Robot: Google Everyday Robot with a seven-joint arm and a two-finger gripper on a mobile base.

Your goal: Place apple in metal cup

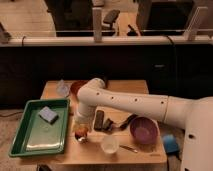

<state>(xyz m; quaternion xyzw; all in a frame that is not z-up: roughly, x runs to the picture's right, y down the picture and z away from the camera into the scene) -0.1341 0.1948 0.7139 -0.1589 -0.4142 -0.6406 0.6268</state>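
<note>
**Locating the apple at the pincer, with the metal cup close by**

Fig. Single camera view of the desk (127, 87). White arm (135, 102) descends from its elbow to the pincer (81, 128), which hangs over the front part of the desk; whether it is spread, pressed together or pinching the fruit cannot be told. Apple (81, 134), small, round, yellow-orange with a reddish blush, shows directly at the tip of the pincer, well above the desk surface; contact between the two cannot be confirmed. Metal cup (99, 120), dark and shiny, stands directly below the pincer and the apple; a pale translucent cup (110, 145) sits near on the side toward the purple bowl, closer to the camera; the green tray (37, 127), carrying a blue sponge (48, 114), lies just beside the pincer on the opposite side; an orange-brown bowl (76, 87) lies beyond the pincer, partly behind the arm.

Handling, as a judgement: the apple is likely light and firm, stiff enough to bear a squeeze; its skin is smooth and its form round, so it may roll or slip if taken off-centre; the best hold is from above, across the widest part; release should come low and squarely over the cup mouth, lest the fruit strike the rim and tip the cup.
</note>
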